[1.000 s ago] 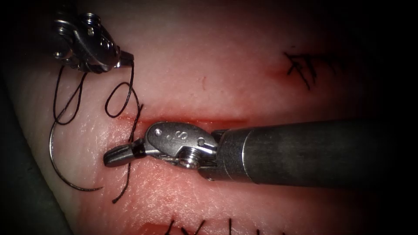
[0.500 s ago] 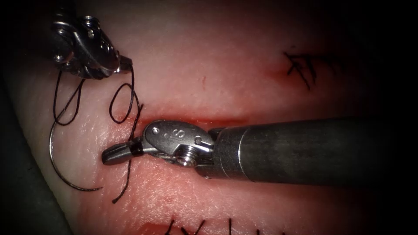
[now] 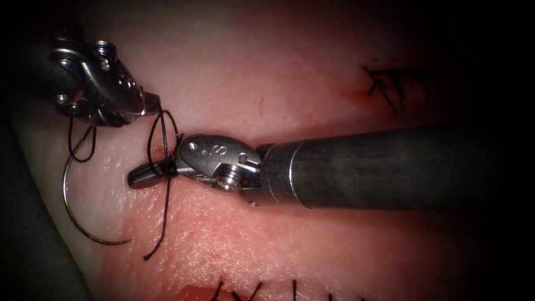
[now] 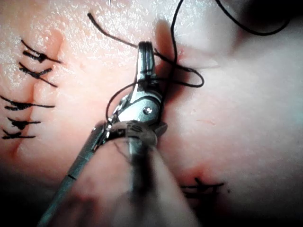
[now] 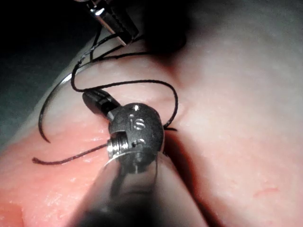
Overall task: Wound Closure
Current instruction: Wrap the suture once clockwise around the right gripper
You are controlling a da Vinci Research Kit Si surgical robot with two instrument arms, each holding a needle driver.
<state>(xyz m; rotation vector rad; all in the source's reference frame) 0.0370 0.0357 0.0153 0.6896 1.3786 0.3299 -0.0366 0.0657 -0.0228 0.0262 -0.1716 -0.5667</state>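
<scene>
The left tool (image 3: 150, 103) gripped the thread (image 3: 165, 125) at the far left of the tissue (image 3: 290, 78). The right tool (image 3: 144, 174) lay across the cut (image 3: 167, 151), jaws closed but empty, the thread looped around them. The needle (image 3: 68, 202) lay free on the tissue, left of the cut, not in the tissue. A loose thread end (image 3: 147, 257) lay nearer.

Black thread (image 3: 166, 206), silver needle (image 3: 67, 203), pale pink tissue (image 3: 267, 61), red-tinged cut (image 3: 163, 151)
</scene>
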